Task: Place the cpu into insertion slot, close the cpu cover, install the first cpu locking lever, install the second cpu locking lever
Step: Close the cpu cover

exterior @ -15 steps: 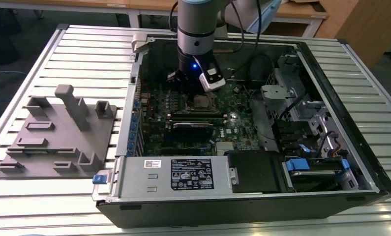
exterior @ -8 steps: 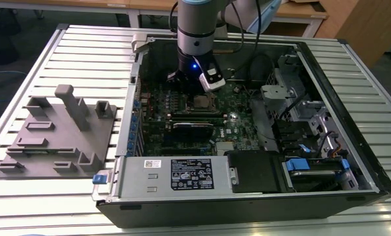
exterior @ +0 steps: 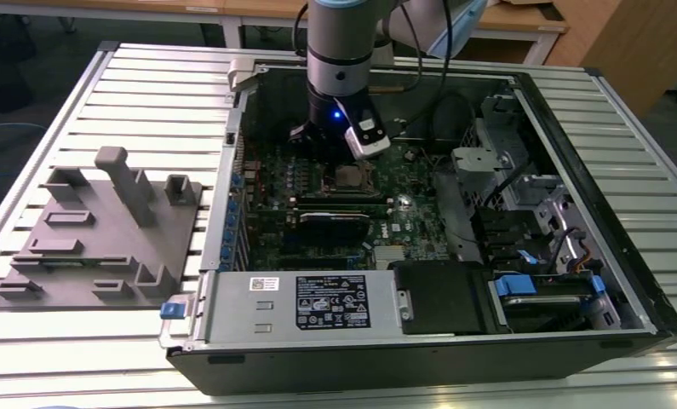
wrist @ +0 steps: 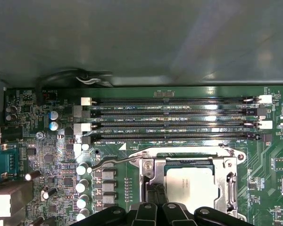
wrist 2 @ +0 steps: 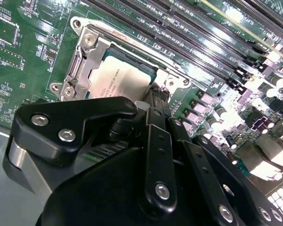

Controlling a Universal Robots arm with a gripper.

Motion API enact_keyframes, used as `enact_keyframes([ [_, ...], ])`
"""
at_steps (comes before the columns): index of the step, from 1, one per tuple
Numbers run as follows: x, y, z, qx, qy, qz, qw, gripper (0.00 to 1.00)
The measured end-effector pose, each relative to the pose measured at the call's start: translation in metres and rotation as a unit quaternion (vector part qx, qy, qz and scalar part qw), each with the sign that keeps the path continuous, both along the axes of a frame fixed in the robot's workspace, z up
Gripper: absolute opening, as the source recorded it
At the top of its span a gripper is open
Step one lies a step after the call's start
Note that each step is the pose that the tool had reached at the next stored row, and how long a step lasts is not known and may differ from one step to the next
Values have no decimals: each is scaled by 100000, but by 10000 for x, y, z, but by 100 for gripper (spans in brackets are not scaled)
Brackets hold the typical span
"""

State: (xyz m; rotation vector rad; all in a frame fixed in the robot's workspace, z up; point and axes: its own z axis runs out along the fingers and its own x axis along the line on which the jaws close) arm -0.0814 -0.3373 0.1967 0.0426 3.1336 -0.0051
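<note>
The cpu (wrist: 191,186) lies flat in the insertion slot (exterior: 350,176), its silvery top showing in both wrist views (wrist 2: 115,80). The cpu cover (wrist: 228,188) lies down over it, framing the chip. One wire locking lever (wrist: 113,162) sticks out sideways from the socket's corner. A second rod (wrist: 193,149) runs along the socket edge nearest the memory slots. My gripper (wrist: 155,190) is shut, holding nothing. Its tips (wrist 2: 156,96) sit at the cover's edge beside the chip. Whether they press on the metal cannot be told. The arm (exterior: 338,77) stands upright over the socket.
Long memory slots (wrist: 170,117) lie just beyond the socket. A black expansion card (exterior: 335,218) sits nearer the power supply (exterior: 304,302). The case walls (exterior: 230,153) surround the board. A grey fixture (exterior: 100,230) rests on the slatted table at the exterior view's left.
</note>
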Motion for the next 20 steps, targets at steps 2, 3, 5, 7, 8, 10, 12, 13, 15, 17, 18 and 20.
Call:
enact_keyframes([
  [2,0,0,0,-3,3,1,100000,11],
  [3,0,0,-1,-5,3,2,100000,11],
  [5,0,1,1,13,-11,-1,100000,11],
  [7,2,3,15,90,-67,0,100000,11],
  [8,3,4,25,106,-80,-1,100000,11],
  [10,0,1,56,22,-16,-2,100000,11],
  [12,0,1,79,20,-15,-2,100000,11],
  [13,0,1,91,9,-9,-3,100000,11],
  [15,0,1,120,16,-13,1,100000,11],
  [17,0,1,165,8,-5,-2,100000,11],
  [18,0,1,187,7,-5,-3,100000,11],
  [20,0,1,216,12,-9,-1,100000,11],
])
